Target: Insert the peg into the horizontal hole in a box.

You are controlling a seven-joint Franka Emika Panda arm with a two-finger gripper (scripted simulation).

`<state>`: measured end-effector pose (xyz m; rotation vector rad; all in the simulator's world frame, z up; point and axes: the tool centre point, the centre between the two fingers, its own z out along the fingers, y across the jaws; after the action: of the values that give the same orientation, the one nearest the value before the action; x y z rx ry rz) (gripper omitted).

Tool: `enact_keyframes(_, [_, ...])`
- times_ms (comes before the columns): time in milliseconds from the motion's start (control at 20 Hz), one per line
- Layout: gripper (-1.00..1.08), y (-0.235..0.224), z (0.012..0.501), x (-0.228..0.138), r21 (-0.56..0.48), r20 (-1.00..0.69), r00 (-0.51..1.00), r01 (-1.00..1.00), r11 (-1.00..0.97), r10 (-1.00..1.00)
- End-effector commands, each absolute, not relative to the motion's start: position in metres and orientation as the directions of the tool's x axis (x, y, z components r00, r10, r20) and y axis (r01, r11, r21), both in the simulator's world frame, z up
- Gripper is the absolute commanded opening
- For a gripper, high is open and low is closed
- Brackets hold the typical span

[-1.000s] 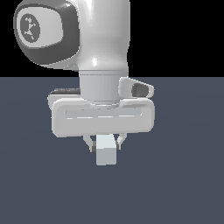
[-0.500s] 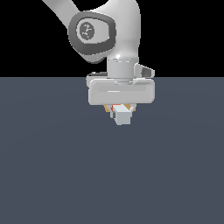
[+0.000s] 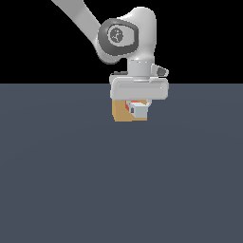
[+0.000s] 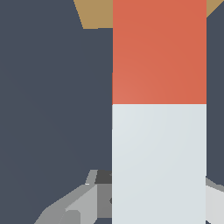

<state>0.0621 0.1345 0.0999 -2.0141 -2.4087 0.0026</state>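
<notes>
I see my gripper (image 3: 138,105) holding the peg (image 3: 138,110) right in front of the box (image 3: 122,114).

From the outside camera, the peg's pale end faces me, a bit of orange shows behind it, and the tan box sits just behind, low on the dark floor (image 3: 121,190). From the wrist camera, the peg (image 4: 159,109) runs white then orange toward the box (image 4: 97,13), with the jaws pinched on its white part. I cannot see the hole.

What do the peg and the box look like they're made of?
Both are simulator renders, so this is a guess. The peg: flat matte, orange-red and pale white sections, no grain or shine, maybe painted plastic. The box: uniform tan, matte, could pass for wood or cardboard, no texture visible.
</notes>
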Motion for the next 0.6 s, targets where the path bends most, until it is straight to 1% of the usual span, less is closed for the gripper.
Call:
enact_keyframes(0, [-1.00,0.147,0.105,0.068,0.000,0.000,-0.178,0.984,0.178,0.984])
enact_keyframes(250, [-1.00,0.161,0.108,0.074,0.000,0.000,-0.181,0.983,0.181,0.983])
enact_keyframes(550, [-1.00,0.164,0.109,0.076,0.000,0.000,-0.182,0.983,0.182,0.983])
